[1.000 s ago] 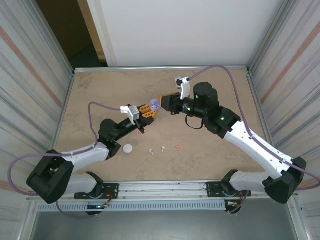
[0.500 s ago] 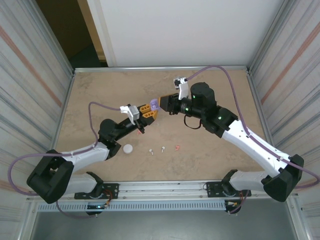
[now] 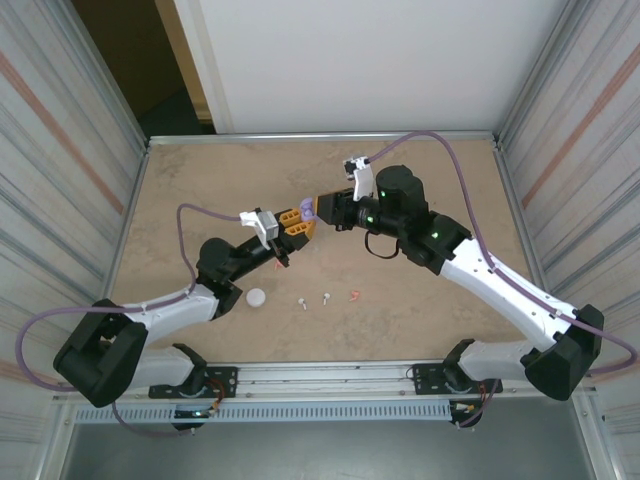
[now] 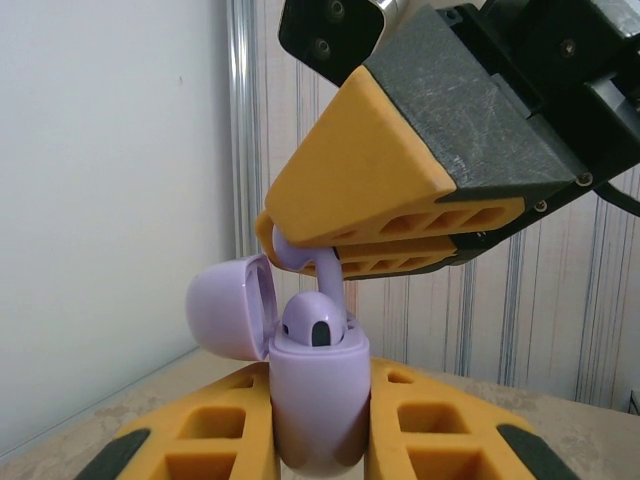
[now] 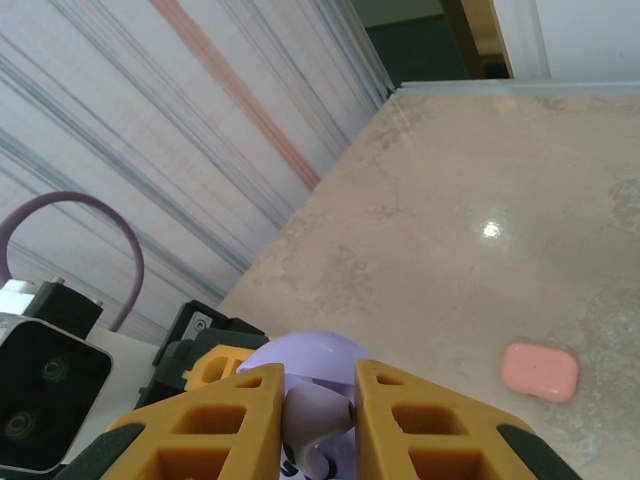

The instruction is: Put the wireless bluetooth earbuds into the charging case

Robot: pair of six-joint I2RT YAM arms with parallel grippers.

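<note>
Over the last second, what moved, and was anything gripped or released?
The right tool, pinching a purple earbud, edged slightly left toward the open purple case held in the left tool. Nothing was grabbed or released. The left tool's hold, the white case and the loose earbuds stayed as they were.

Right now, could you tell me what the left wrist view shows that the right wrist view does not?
Left wrist: the purple case upright in the left gripper, lid open, one purple earbud seated inside. Right wrist: a closed pink case lying on the table. Both: the right gripper shut on a second purple earbud over the purple case.
</note>
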